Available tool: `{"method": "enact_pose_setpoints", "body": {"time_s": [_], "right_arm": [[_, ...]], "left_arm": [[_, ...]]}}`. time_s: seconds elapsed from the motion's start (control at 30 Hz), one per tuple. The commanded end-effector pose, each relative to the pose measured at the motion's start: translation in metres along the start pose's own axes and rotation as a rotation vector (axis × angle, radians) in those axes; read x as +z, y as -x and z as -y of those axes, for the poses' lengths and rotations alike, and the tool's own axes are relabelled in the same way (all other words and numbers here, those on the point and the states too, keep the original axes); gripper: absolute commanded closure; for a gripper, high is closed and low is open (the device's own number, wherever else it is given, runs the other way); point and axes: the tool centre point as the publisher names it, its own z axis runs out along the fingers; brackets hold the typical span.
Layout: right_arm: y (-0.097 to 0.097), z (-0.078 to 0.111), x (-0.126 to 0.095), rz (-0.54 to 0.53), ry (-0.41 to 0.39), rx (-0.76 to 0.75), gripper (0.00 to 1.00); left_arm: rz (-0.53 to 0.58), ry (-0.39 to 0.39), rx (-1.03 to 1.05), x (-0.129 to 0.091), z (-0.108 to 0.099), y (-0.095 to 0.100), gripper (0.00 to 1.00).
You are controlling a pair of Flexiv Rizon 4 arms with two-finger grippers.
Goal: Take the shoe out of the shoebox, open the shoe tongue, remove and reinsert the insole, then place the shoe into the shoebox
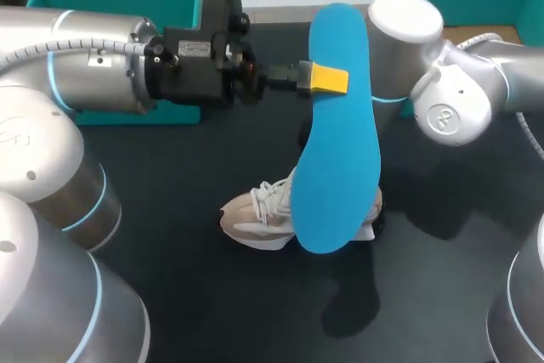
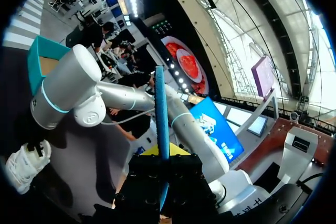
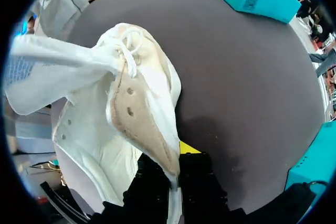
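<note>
Shoe [image 1: 263,210] at the middle of the table [image 1: 170,210], rim pinched by the right end effector [image 3: 176,165]. Left end effector [image 1: 327,78] clamps the blue insole [image 1: 340,142].

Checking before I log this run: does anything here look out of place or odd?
Only the blue insole, out of the shoe and held above it by the left gripper. The right gripper pinches the shoe's upper on the table. Nothing looks damaged.

The insole [image 1: 338,133] hides most of the shoe [image 1: 255,214].
</note>
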Motion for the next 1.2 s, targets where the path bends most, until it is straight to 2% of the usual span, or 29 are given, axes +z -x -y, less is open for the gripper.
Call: {"method": "enact_pose_setpoints", "body": {"time_s": [0.03, 0.07, 0.1, 0.17, 0.27, 0.3, 0.33, 0.37, 0.8, 0.97, 1.0, 1.03, 1.17, 1.2], "right_arm": [[-0.011, 0.004, -0.022, -0.013, 0.031, 0.108, 1.00], [-0.013, 0.005, -0.025, -0.052, 0.038, 0.170, 1.00], [-0.015, 0.005, -0.028, -0.036, 0.053, 0.213, 1.00], [-0.018, 0.005, -0.034, -0.070, 0.103, 0.349, 1.00], [-0.026, 0.003, -0.039, -0.032, 0.244, 0.563, 1.00], [-0.030, 0.002, -0.039, -0.009, 0.343, 0.617, 1.00], [-0.031, 0.002, -0.037, 0.002, 0.390, 0.656, 1.00], [-0.032, -0.001, -0.038, 0.031, 0.386, 0.674, 1.00], [-0.032, -0.001, -0.038, 0.031, 0.386, 0.674, 1.00], [-0.039, 0.000, -0.045, 0.101, 0.351, 0.842, 1.00], [-0.041, -0.001, -0.044, 0.105, 0.391, 0.872, 1.00], [-0.043, 0.000, -0.044, 0.133, 0.374, 0.919, 1.00], [-0.050, 0.001, -0.039, 0.170, 0.428, 1.024, 1.00], [-0.052, 0.001, -0.037, 0.183, 0.420, 1.052, 1.00]], "left_arm": [[0.000, -0.005, 0.001, 0.001, -0.003, 0.001, 1.00], [0.000, -0.005, 0.001, 0.001, -0.003, 0.001, 1.00], [0.000, -0.005, 0.001, 0.001, -0.003, 0.001, 1.00], [0.000, -0.005, 0.001, 0.001, -0.003, 0.001, 1.00], [0.000, -0.005, 0.001, 0.001, -0.003, 0.001, 1.00], [0.000, -0.005, 0.001, 0.001, -0.003, 0.001, 1.00], [0.000, -0.005, 0.001, 0.001, -0.003, 0.001, 1.00], [0.000, -0.005, 0.001, 0.001, -0.003, 0.001, 1.00], [0.000, -0.005, 0.001, 0.001, -0.003, 0.001, 1.00], [0.000, -0.005, 0.001, 0.001, -0.003, 0.001, 1.00], [0.000, -0.005, 0.001, 0.001, -0.003, 0.001, 1.00], [0.000, -0.005, 0.001, 0.001, -0.003, 0.001, 1.00], [0.000, -0.005, 0.001, 0.001, -0.003, 0.001, 1.00], [0.000, -0.005, 0.001, 0.001, -0.003, 0.001, 1.00]]}}
